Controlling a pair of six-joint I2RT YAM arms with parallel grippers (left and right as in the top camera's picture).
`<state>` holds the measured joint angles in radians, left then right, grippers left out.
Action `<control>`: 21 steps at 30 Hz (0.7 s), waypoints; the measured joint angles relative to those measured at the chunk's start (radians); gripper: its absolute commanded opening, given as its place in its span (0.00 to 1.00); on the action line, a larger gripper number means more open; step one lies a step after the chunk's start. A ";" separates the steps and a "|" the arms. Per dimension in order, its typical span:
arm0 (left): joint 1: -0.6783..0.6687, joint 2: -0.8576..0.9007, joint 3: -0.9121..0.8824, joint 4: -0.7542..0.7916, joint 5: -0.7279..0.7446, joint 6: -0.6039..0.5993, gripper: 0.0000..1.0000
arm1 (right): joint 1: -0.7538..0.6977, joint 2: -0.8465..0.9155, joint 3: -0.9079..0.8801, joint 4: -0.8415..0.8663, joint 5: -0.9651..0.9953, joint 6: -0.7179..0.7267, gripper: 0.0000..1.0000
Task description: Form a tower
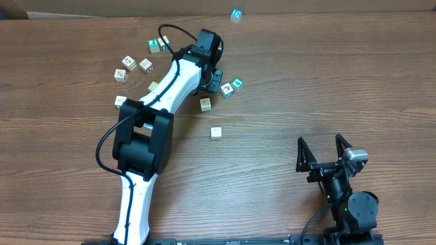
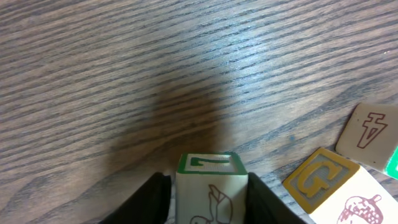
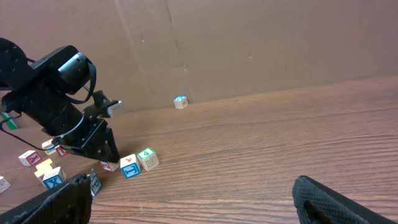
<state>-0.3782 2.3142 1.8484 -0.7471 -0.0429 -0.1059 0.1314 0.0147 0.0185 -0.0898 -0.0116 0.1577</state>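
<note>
Left gripper (image 2: 209, 186): fingers (image 2: 152, 199) narrow, around but not yet closed on a green-topped cube (image 2: 208, 165) on the table (image 2: 124, 74). G cube (image 2: 318, 180) and 4 cube (image 2: 368, 134) lie just right of those fingers. Right gripper (image 1: 319, 140): fingers spread wide, empty. Single cube: blue top face, well beyond both pairs of fingers, near the table's far edge.

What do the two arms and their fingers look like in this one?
The left arm has white links, chunky black joints and a looping black cable; its fingers are black. The right gripper is black, with two pointed triangular fingers and a small silver module beside them.
</note>
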 measured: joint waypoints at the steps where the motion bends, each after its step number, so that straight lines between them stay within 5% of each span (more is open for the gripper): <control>1: 0.000 0.000 0.000 0.000 -0.003 0.000 0.31 | 0.000 0.000 0.000 0.000 0.000 0.000 1.00; 21: 0.000 0.001 0.000 -0.007 -0.030 0.000 0.38 | 0.000 0.000 0.000 -0.001 0.000 0.000 1.00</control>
<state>-0.3782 2.3150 1.8484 -0.7544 -0.0727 -0.1059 0.1314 0.0147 0.0185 -0.0910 -0.0116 0.1581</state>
